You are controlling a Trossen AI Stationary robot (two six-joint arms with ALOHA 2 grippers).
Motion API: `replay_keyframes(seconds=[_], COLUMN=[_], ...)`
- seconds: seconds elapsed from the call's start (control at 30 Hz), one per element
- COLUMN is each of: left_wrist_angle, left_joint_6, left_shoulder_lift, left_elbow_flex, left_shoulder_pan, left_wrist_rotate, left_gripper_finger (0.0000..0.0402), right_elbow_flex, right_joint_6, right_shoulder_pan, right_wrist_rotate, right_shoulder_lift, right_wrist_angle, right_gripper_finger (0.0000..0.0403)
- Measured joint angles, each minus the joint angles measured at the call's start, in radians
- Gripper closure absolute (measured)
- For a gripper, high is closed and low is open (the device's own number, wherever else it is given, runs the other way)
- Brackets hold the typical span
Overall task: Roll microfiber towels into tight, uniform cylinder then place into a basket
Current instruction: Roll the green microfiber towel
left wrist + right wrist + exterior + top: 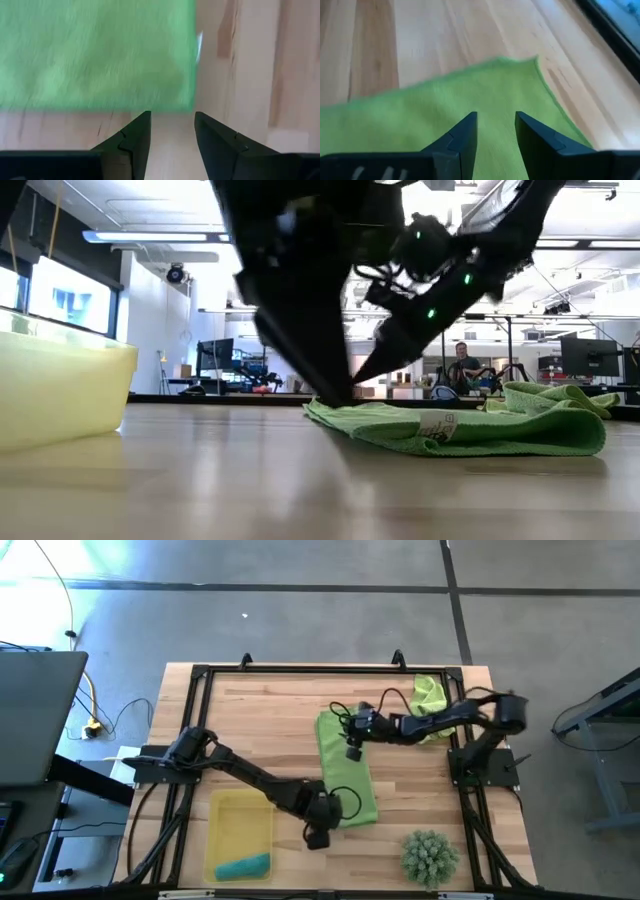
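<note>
The lime towel (346, 770) lies flat in the middle of the tabletop (250, 730), long side running from 12 to 6 o'clock. The left claw (318, 832) is at its 6 o'clock end, jaws parted and holding nothing, tips just off the hem. The right claw (353, 750) hangs over the 12 o'clock half, also released and empty. To roll well, I think the left claw should take the near hem squarely, turn it over evenly, and the right one should press the cloth flat. The teal towel (243, 866) is already in the basket (240, 810), at 7 o'clock; a second lime towel (430, 695) waits at 1 o'clock
</note>
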Motion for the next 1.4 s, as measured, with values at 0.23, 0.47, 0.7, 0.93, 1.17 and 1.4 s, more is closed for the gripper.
replay_keyframes(seconds=[0.23, 0.47, 0.7, 0.93, 1.17, 1.4], left_wrist_angle=[-0.163, -0.145, -0.146, -0.112, -0.022, 0.046], left_joint_6=[0.109, 0.171, 0.187, 0.377, 0.653, 0.702], left_shoulder_lift=[0.001, 0.001, 0.001, 0.002, 0.026, 0.058], left_elbow_flex=[0.013, 0.007, 0.005, 0.005, 0.005, 0.005], left_shoulder_pan=[-0.04, -0.062, -0.06, -0.052, -0.052, -0.044], left_wrist_rotate=[-0.002, -0.095, -0.2, -0.185, -0.192, -0.21], left_gripper_finger=[0.0259, 0.0259, 0.0259, 0.0259, 0.0259, 0.0259], right_elbow_flex=[0.057, -0.028, -0.179, -0.212, -0.212, -0.212], right_joint_6=[-0.068, -0.068, -0.118, -0.074, -0.32, -0.35], right_shoulder_pan=[0.073, 0.244, 0.462, 0.536, 0.581, 0.585], right_wrist_rotate=[-0.173, -0.382, -0.2, -0.236, -0.202, -0.168], right_shoulder_lift=[-0.295, -0.563, -0.597, -0.479, -0.318, -0.185], right_wrist_angle=[-0.618, -0.742, -0.534, -0.455, -0.385, -0.218], right_gripper_finger=[0.0277, 0.0277, 0.0263, 0.0185, 0.0181, 0.021])
